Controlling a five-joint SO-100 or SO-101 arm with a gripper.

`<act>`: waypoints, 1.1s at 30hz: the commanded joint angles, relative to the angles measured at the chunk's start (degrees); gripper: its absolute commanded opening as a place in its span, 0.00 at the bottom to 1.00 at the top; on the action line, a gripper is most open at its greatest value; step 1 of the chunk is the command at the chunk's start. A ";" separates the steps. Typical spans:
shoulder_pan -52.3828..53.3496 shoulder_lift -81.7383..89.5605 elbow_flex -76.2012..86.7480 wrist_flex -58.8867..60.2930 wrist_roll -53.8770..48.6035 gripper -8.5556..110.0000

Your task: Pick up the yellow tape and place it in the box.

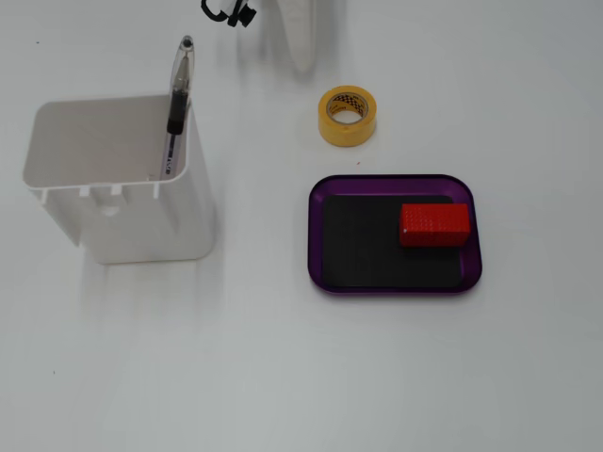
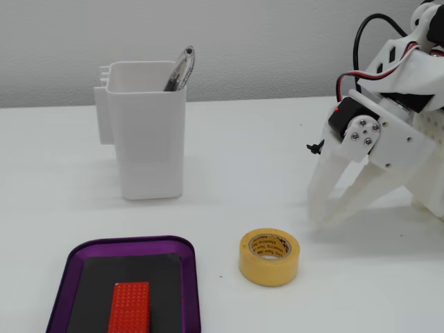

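In a fixed view from above, we see little of the arm: only a pale, blurred finger tip and a bit of black cable at the top edge, the rest cut off. In the other fixed view, the arm enters from the right edge and is cropped there, and the purple tray (image 2: 189, 277) is cut off along the bottom of the frame.

We see the gripper (image 2: 331, 212) at the right of that view, its two white fingers (image 2: 322, 182) angled down toward the table and spread a moderate way apart. Nothing sits between them and they hold nothing; whether the tips touch the table is hard to make out.

The yellow tape (image 1: 347, 115) lies flat on the table in the upper middle of the top-down frame, its hole facing straight up, so as a round ring it has no long axis to speak of. It sits just above the tray (image 1: 320, 235), apart from it, and lower left of the gripper in the side view (image 2: 270, 257).

The box (image 1: 118, 202) stands upright at the left, well apart from the tape, with a pen (image 1: 177, 108) leaning inside at its right corner. A red block (image 1: 434, 224) lies in the tray's right part, long side across the frame.
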 commanded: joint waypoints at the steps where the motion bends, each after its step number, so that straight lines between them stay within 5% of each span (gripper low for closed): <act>1: 0.53 3.52 -0.44 -2.99 -0.53 0.07; 5: 0.70 2.90 -3.34 -8.35 -1.85 0.07; 11: 0.44 -0.09 -14.24 -6.33 -19.51 0.07; 17: 0.09 -21.80 -22.85 -2.46 -24.52 0.12; 33: -9.14 -67.41 -45.18 -2.64 -21.27 0.18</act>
